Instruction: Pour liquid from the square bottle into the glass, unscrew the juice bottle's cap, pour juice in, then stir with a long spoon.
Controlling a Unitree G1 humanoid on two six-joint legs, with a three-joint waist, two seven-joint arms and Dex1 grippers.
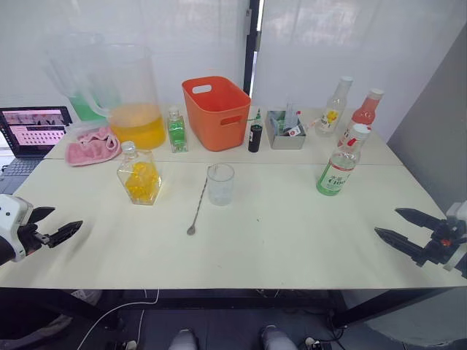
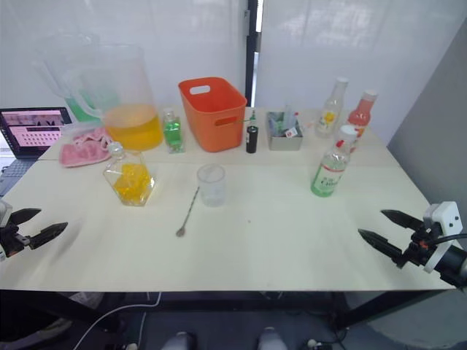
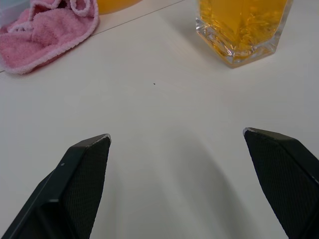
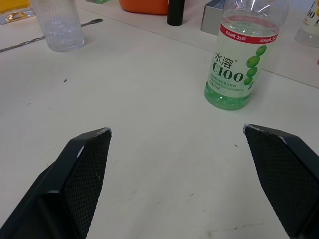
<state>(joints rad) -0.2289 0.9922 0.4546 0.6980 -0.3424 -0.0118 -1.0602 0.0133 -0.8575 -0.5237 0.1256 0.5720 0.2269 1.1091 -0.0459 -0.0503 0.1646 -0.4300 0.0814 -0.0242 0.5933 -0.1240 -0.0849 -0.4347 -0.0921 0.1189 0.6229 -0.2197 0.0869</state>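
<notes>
The square bottle (image 1: pixel 139 177) with yellow liquid stands left of centre on the table. To its right is the empty clear glass (image 1: pixel 220 184), and the long spoon (image 1: pixel 198 206) lies flat between them. The juice bottle (image 1: pixel 339 165) with its green-and-white label stands upright at the right, its white cap (image 1: pixel 360 130) on. My left gripper (image 1: pixel 57 225) hovers open at the table's left front edge, well short of the square bottle (image 3: pixel 241 27). My right gripper (image 1: pixel 398 225) is open at the right front edge, facing the juice bottle (image 4: pixel 244 59) and the glass (image 4: pixel 59 25).
Along the back stand a big jug (image 1: pixel 131 98) of orange liquid, a pink cloth (image 1: pixel 92 146), a small green bottle (image 1: pixel 176 130), an orange bin (image 1: pixel 217 111), a dark small bottle (image 1: pixel 255 135), a grey tray (image 1: pixel 284 131) and two more bottles (image 1: pixel 350 108). A laptop (image 1: pixel 33 131) sits far left.
</notes>
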